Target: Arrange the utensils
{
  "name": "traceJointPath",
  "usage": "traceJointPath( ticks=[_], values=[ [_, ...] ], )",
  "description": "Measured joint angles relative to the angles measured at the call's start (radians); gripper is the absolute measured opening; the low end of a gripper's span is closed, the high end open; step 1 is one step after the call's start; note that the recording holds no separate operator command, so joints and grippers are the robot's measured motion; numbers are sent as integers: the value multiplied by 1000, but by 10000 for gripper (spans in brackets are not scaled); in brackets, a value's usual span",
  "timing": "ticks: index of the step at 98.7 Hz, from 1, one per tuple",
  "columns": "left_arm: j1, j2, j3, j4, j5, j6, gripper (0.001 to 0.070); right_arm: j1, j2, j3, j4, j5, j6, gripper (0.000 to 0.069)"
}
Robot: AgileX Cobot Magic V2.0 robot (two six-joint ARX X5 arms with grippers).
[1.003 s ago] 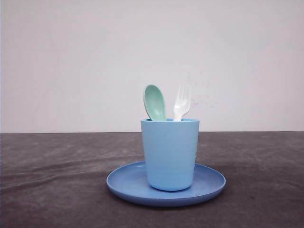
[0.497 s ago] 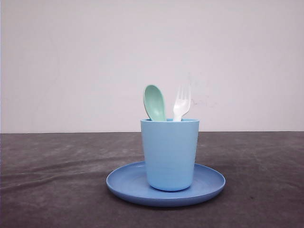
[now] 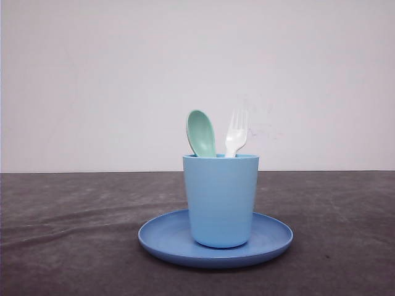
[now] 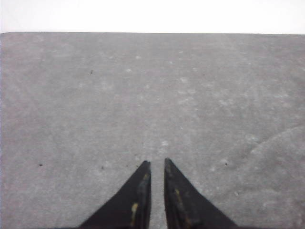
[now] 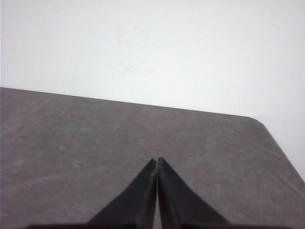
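Observation:
In the front view a mint-green spoon [image 3: 201,133] and a white fork [image 3: 236,133] stand upright, heads up, inside a light blue cup [image 3: 221,198]; their handles are hidden by the cup wall. My left gripper [image 4: 157,162] hovers over bare grey table, its black fingers nearly together with only a thin slit between them and nothing held. The black fingers of my right gripper [image 5: 157,160] are pressed tip to tip over bare table near the far edge, holding nothing.
The cup stands on a round blue plate [image 3: 162,235] in the middle of the dark grey table [image 3: 68,234]. A plain white wall rises behind. In the right wrist view the table's rounded far corner [image 5: 259,121] shows.

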State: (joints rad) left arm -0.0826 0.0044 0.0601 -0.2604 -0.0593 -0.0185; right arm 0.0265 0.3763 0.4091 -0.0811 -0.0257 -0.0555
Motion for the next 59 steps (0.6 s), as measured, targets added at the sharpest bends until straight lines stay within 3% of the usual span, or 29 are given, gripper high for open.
traceJointPath(
  ticks=[25,59],
  values=[
    [0,0,0,0,0,0,25,-51,-199,-269,10,31,21,2],
    [0,0,0,0,0,0,25,-60,-357,-394,-37,53,59,2]
  ],
)
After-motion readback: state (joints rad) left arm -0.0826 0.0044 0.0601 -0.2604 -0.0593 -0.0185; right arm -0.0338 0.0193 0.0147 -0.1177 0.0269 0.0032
